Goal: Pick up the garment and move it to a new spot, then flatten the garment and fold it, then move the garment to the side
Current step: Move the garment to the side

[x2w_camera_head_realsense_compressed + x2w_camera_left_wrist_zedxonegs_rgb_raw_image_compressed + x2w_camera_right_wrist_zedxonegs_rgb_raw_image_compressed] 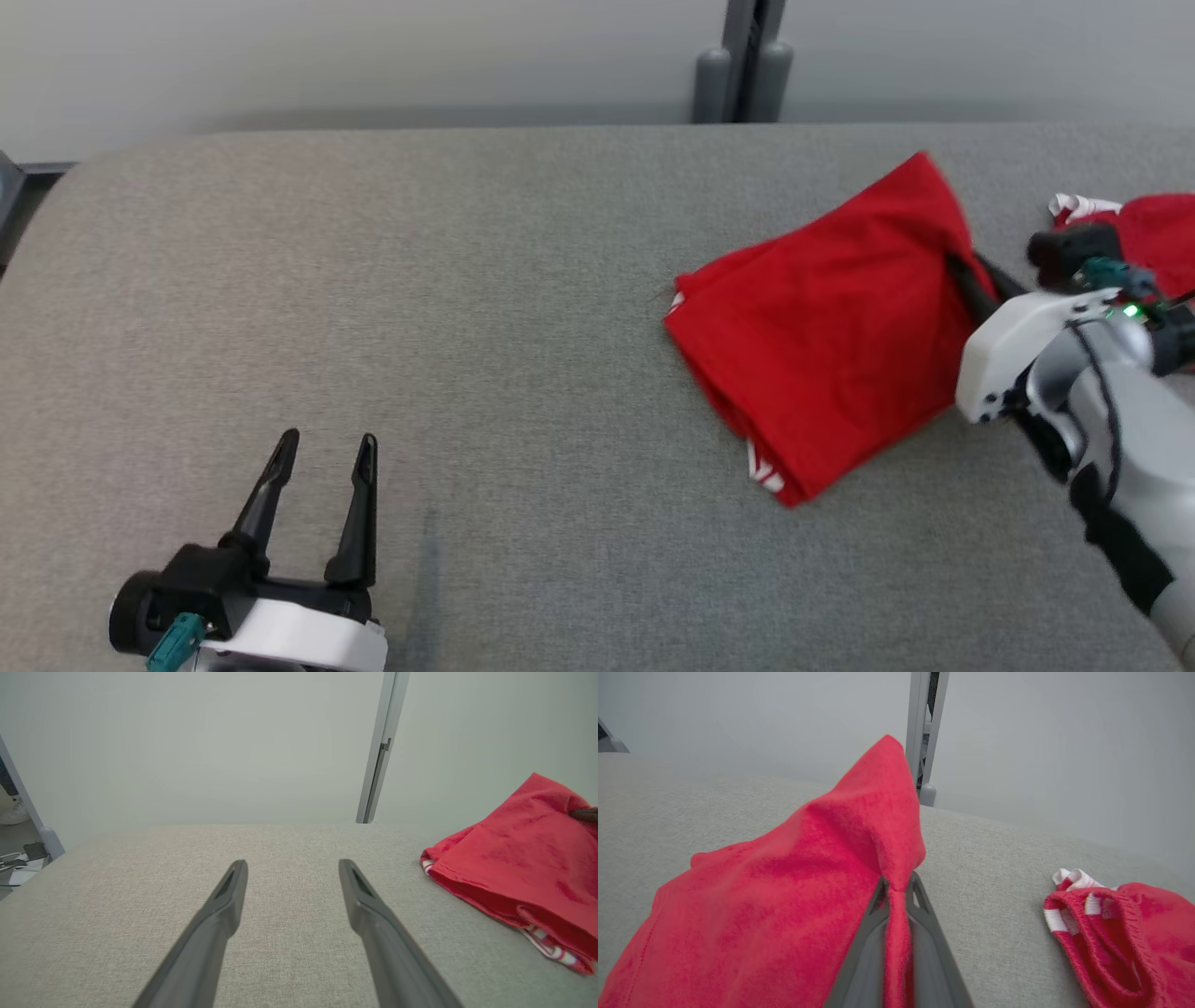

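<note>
- Gripping the red, white-trimmed knit garment (822,345) by a pinched-up ridge of its right edge, my right claw (899,889) is shut tight on the cloth, which peaks above the fingertips.
- The garment lies in flat, stacked layers on the right half of the grey fabric-covered table (467,280), with a striped hem showing at its near corner.
- From that tidy, layered shape I judge this to be the last step, moving it to the side, though a first pick-up would look much the same.
- Next I need a lift high enough to clear the table, then a slow carry so the layers don't slide apart from this one-edge hold.
- A second red bundle with white ribbed trim (1153,229) sits just beyond my right wrist; I'd steer clear of it.
- My left claw (329,439) hangs wide open and empty over bare table, well apart from the garment.
</note>
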